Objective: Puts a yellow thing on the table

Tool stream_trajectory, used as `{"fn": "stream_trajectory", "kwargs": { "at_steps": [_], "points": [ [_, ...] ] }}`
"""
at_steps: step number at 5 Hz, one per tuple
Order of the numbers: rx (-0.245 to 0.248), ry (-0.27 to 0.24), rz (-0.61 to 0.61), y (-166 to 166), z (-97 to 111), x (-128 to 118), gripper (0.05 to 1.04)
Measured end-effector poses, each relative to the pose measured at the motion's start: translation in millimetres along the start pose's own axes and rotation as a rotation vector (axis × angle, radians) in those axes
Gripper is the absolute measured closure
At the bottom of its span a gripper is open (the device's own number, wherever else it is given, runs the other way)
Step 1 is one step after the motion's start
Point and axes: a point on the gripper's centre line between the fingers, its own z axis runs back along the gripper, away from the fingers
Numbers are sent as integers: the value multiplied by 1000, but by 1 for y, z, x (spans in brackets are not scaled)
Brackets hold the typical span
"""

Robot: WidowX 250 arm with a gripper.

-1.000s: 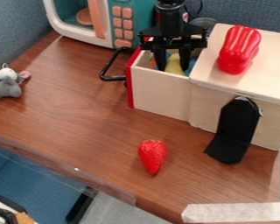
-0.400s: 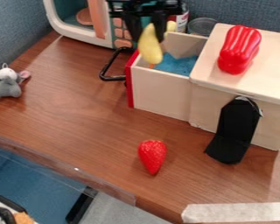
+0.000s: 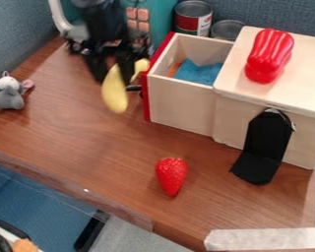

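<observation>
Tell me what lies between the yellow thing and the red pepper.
Between the yellow thing and the red pepper lies the open drawer, with its red front and a blue item inside, as the camera view shows.

From the strawberry (image 3: pixel 171 175), the mouse (image 3: pixel 8 93) is at ten o'clock, the stand (image 3: pixel 268 140) at two. A pepper's (image 3: pixel 269 56) on the box (image 3: pixel 306 83), a cloth (image 3: pixel 200 73) in its drawer (image 3: pixel 180 103), cans (image 3: pixel 193 19) at the drawer's twelve.

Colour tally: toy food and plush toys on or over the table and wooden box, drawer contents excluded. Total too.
Red: 2 (pepper, strawberry)
Yellow: 1 (banana-like toy, held in gripper)
Grey and white: 1 (plush animal)
Total: 4
</observation>
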Motion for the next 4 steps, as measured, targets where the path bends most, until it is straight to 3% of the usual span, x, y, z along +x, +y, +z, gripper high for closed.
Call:
{"fn": "stream_trajectory", "kwargs": {
  "at_steps": [1,2,3,4],
  "points": [
    [82,2,-3,15,-30,-10,607],
    [119,55,34,29,-56,-15,607],
    [84,126,65,45,-75,-19,608],
    [73,164,73,47,-76,-19,533]
  ]
}}
